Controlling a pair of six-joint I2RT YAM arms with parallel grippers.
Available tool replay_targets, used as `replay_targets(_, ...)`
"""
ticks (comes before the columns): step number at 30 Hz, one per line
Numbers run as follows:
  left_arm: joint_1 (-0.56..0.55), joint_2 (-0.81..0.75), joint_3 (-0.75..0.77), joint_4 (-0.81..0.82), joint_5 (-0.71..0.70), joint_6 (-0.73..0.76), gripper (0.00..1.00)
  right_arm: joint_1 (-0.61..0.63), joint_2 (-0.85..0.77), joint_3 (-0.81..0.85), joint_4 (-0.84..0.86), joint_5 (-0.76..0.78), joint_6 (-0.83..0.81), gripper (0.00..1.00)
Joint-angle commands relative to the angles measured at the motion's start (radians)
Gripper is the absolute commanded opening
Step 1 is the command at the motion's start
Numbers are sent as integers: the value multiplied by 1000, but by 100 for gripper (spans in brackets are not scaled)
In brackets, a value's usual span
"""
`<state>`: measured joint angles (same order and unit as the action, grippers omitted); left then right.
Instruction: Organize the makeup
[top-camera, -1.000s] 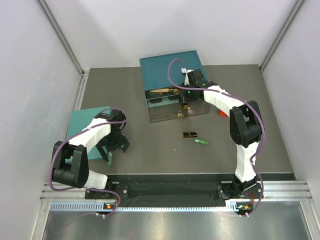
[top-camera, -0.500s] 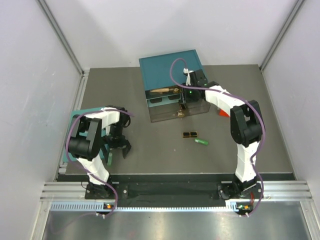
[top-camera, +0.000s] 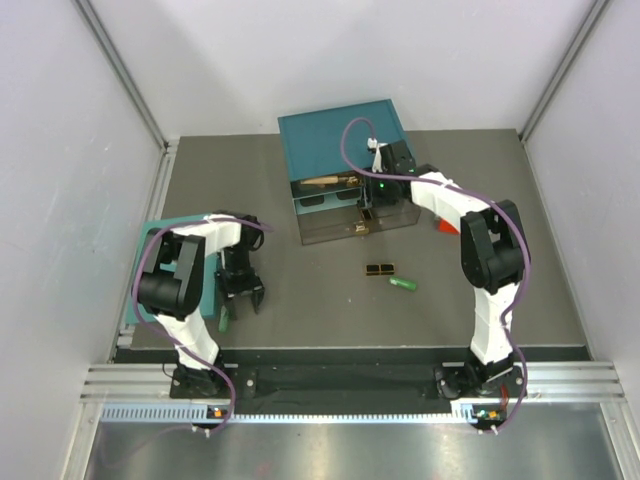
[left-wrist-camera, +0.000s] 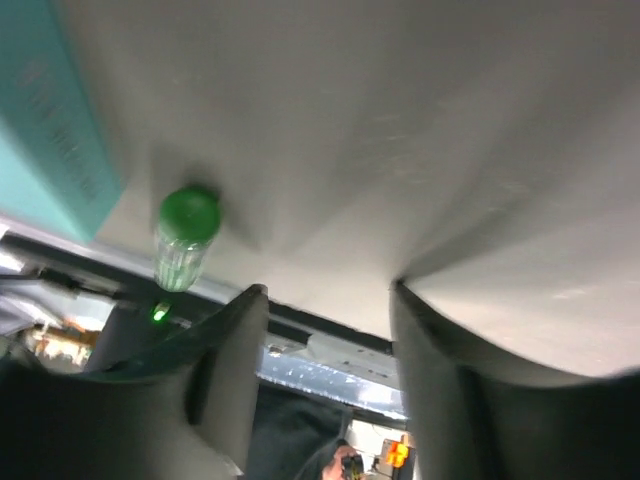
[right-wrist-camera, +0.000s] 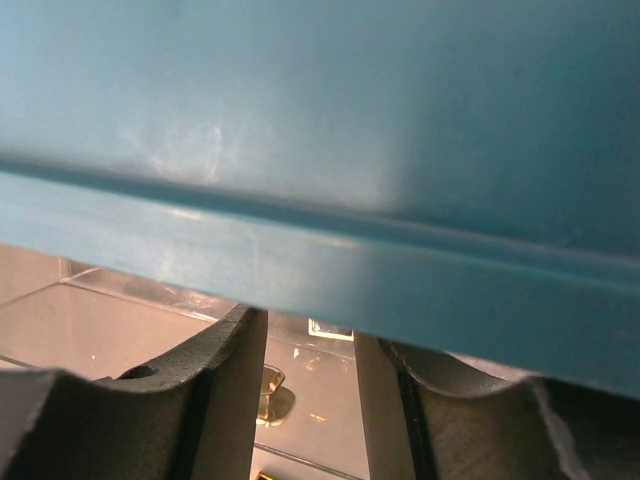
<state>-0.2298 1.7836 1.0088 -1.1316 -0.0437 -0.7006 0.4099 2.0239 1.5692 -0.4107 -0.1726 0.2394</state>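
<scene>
A grey table (top-camera: 300, 300) sits between white walls, with a clear box (top-camera: 335, 222) under a teal lid (top-camera: 330, 135) at its far middle. The left gripper (left-wrist-camera: 325, 300) hangs low over the mat near the left edge. Its fingers (left-wrist-camera: 235, 350) stand apart with nothing between them. Just outside its left finger lies a green stick (left-wrist-camera: 183, 245) with a bright green cap and a ribbed, see-through body, close to the edge of a flat teal panel (left-wrist-camera: 50, 130). From above, that stick (top-camera: 223, 318) lies near the table's front edge. The right gripper (right-wrist-camera: 305, 340) is at the box, right under the lid's rim, with its fingers parted and empty. A tan bottle (top-camera: 322, 181) lies on its side inside the box. In front of the box, out on the mat, a black-and-gold case (top-camera: 379, 269) lies flat, with a second green stick (top-camera: 403, 284) just beside it. A red cube (top-camera: 443, 226) peeks out next to the right arm.
</scene>
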Motion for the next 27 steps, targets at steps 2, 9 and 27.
replay_targets(2,-3,22,-9,303,-7,-5,51,-8,-51,-23,39,-15,12,41)
replay_targets(9,-17,-6,36,280,-13,42,55,27,-135,-49,33,-24,24,43)
replay_targets(27,-20,-222,48,156,-130,145,76,3,-93,356,-77,74,21,51)
